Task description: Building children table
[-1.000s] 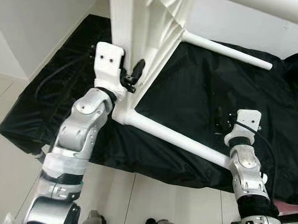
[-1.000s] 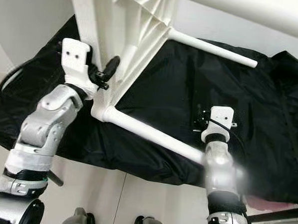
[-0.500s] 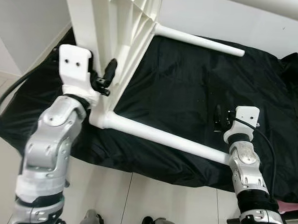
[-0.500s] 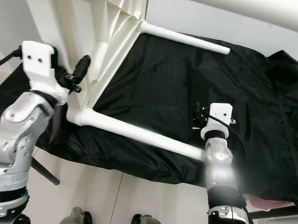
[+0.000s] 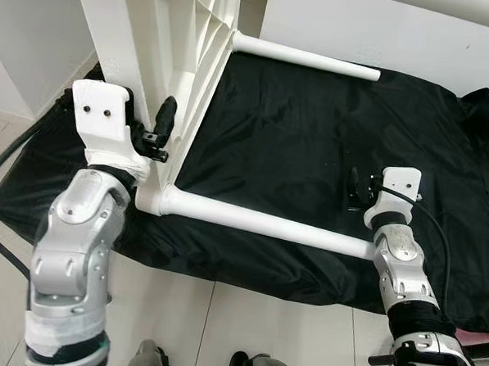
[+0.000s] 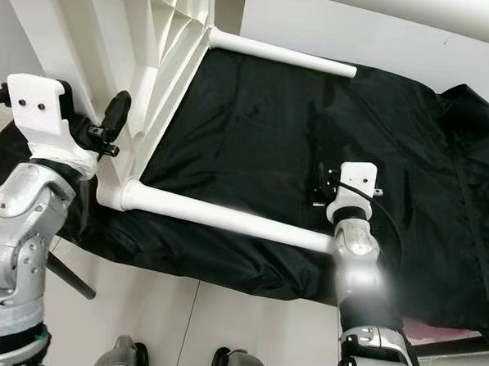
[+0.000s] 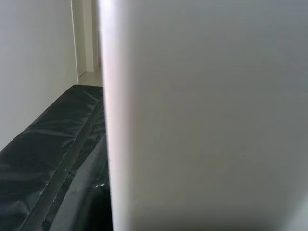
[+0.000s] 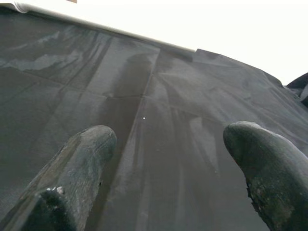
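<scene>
Left hand (image 5: 149, 133) grips the white table top (image 5: 154, 31) at its edge (tipped on its side) above the black sheet (image 5: 312, 137). Right wrist view: right hand (image 8: 168, 163), fingers (image 8: 82, 159) spread wide, hovers over the sheet, near a white leg (image 5: 259, 222).

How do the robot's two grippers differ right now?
The left gripper is clamped on the white tabletop; the right gripper is open, holding nothing. The left is raised at the tabletop's edge; the right hovers low over the black cover. Both have black fingers.
</scene>
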Controlling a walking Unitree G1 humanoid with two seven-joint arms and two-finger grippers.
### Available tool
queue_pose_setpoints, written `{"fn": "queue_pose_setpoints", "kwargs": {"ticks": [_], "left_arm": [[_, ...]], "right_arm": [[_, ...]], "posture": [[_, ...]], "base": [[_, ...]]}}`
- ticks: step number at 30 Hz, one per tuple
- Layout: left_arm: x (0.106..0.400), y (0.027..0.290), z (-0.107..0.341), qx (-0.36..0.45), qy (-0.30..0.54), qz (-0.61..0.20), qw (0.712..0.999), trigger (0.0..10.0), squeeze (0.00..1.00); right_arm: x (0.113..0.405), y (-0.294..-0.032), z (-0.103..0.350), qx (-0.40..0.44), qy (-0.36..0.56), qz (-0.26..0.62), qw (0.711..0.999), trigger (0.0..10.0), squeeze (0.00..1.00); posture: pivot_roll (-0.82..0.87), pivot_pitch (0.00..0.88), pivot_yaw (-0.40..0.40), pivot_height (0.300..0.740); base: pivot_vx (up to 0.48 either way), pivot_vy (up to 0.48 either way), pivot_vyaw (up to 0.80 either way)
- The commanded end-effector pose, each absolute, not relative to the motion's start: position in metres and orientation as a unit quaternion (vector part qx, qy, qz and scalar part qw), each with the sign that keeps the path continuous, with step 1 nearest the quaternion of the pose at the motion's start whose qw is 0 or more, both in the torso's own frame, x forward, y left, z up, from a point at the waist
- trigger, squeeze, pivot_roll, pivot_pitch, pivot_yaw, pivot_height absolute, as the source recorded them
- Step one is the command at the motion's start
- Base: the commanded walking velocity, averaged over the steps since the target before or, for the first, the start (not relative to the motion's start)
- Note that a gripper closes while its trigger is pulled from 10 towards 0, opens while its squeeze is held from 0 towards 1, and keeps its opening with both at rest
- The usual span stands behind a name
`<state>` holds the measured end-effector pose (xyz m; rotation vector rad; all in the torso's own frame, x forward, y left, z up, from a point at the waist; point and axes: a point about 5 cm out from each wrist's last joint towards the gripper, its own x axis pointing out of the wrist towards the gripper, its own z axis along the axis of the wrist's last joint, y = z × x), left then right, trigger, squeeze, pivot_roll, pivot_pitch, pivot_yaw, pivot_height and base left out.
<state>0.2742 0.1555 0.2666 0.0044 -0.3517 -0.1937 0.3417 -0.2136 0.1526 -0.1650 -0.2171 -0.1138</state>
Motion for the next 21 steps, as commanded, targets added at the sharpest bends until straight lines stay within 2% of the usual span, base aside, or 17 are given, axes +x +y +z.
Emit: {"fn": "queue_pose_setpoints", "kwargs": {"ticks": [1, 7, 8, 9, 13, 14, 21], "left_arm": [[0.274, 0.158, 0.262, -0.016, -0.159, -0.016, 0.987, 10.0, 0.0], [0.275, 0.152, 0.262, -0.018, -0.16, -0.035, 0.986, 10.0, 0.0], [0.274, 0.149, 0.261, -0.028, -0.16, -0.049, 0.985, 10.0, 0.94], [0.274, 0.147, 0.26, -0.035, -0.162, -0.059, 0.984, 10.0, 1.0], [0.273, 0.144, 0.259, -0.042, -0.164, -0.071, 0.983, 10.0, 1.0], [0.273, 0.142, 0.258, -0.038, -0.163, -0.082, 0.982, 10.0, 0.0], [0.257, 0.14, 0.254, -0.019, -0.179, -0.168, 0.969, 10.0, 0.0]], "right_arm": [[0.339, -0.222, 0.149, -0.087, -0.102, -0.065, 0.989, 10.0, 0.0], [0.338, -0.225, 0.148, -0.087, -0.101, -0.071, 0.988, 10.0, 0.0], [0.337, -0.227, 0.147, -0.088, -0.1, -0.075, 0.988, 10.0, 0.0], [0.336, -0.228, 0.146, -0.088, -0.099, -0.077, 0.988, 10.0, 0.0], [0.336, -0.229, 0.145, -0.088, -0.099, -0.078, 0.988, 10.0, 0.0], [0.335, -0.229, 0.145, -0.088, -0.098, -0.08, 0.988, 10.0, 0.0], [0.333, -0.228, 0.142, -0.085, -0.097, -0.081, 0.988, 10.0, 0.0]], "posture": [[0.12, 0.164, -0.153, 0.74], [0.11, 0.164, -0.149, 0.74], [0.1, 0.163, -0.14, 0.74], [0.1, 0.163, -0.14, 0.74], [0.1, 0.164, -0.136, 0.74], [0.1, 0.164, -0.133, 0.74], [0.11, 0.174, -0.128, 0.74]], "base": [[0.0, 0.0, 0.0], [0.0, 0.0, 0.0], [0.0, 0.0, 0.0], [0.0, 0.0, 0.0], [0.0, 0.0, 0.0], [0.0, 0.0, 0.0], [0.0, 0.0, 0.0]]}}
